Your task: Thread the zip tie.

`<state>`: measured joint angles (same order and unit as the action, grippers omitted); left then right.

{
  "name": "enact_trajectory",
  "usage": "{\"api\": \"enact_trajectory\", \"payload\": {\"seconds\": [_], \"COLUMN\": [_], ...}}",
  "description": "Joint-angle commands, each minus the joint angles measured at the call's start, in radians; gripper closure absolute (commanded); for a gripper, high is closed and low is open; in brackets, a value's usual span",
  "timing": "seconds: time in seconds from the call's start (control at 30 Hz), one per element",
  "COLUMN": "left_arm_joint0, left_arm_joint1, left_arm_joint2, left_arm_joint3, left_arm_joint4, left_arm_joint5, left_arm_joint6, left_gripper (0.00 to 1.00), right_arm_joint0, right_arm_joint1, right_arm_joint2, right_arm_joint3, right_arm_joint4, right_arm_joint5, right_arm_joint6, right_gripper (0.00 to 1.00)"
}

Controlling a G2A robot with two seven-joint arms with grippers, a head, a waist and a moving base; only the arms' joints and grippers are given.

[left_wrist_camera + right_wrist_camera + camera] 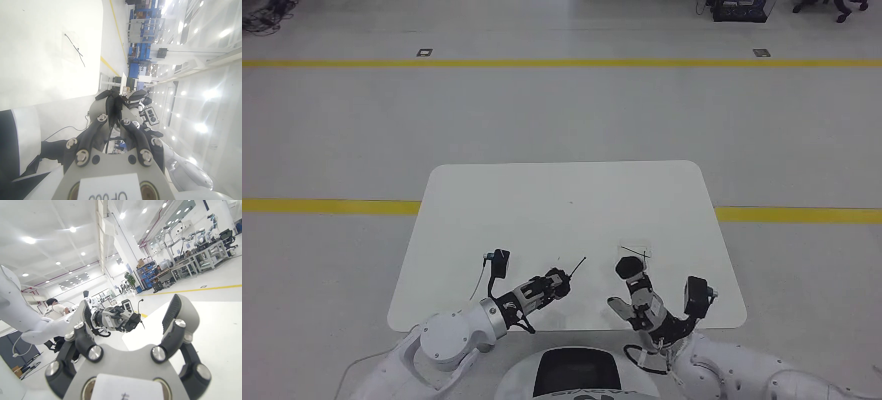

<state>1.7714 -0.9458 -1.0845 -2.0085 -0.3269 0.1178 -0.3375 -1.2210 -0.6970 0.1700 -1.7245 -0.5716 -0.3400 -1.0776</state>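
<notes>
A thin black zip tie [576, 267] sticks out from my left gripper [560, 281], which is shut on it just above the table's near edge. In the left wrist view the fingers [110, 103] are pressed together on the black strip. The right wrist view has that left gripper [133, 319] straight ahead, the zip tie [139, 311] standing up from it with its head on top. My right gripper [130, 311] is open and holds nothing. It hovers at the near edge [623, 288], a short way right of the left one. Two more zip ties [635, 250] lie crossed on the table [74, 47].
The white table [562, 210] has rounded corners and its near edge runs right in front of both arms. Grey floor with yellow lines surrounds it. Workbenches and people are far off in the room behind.
</notes>
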Motion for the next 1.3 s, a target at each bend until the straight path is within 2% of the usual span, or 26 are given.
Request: {"api": "enact_trajectory", "payload": {"seconds": [0.0, 0.57, 0.9, 1.27], "left_arm_joint0": [0.000, 0.000, 0.000, 0.000], "left_arm_joint1": [0.000, 0.000, 0.000, 0.000], "left_arm_joint2": [0.000, 0.000, 0.000, 0.000], "left_arm_joint3": [0.000, 0.000, 0.000, 0.000], "left_arm_joint4": [0.000, 0.000, 0.000, 0.000], "left_arm_joint5": [0.000, 0.000, 0.000, 0.000], "left_arm_joint6": [0.000, 0.000, 0.000, 0.000], "left_gripper": [1.00, 1.00, 1.00, 1.00], "right_arm_joint0": [0.006, 0.037, 0.031, 0.035], "right_arm_joint1": [0.011, 0.070, 0.092, 0.094], "right_arm_joint2": [0.000, 0.000, 0.000, 0.000], "right_arm_joint3": [-0.023, -0.158, -0.192, -0.211], "right_arm_joint4": [0.040, 0.341, 0.404, 0.470], "right_arm_joint5": [0.000, 0.000, 0.000, 0.000], "right_arm_joint6": [0.031, 0.348, 0.411, 0.490], "right_gripper": [0.00, 0.00, 0.00, 0.00]}}
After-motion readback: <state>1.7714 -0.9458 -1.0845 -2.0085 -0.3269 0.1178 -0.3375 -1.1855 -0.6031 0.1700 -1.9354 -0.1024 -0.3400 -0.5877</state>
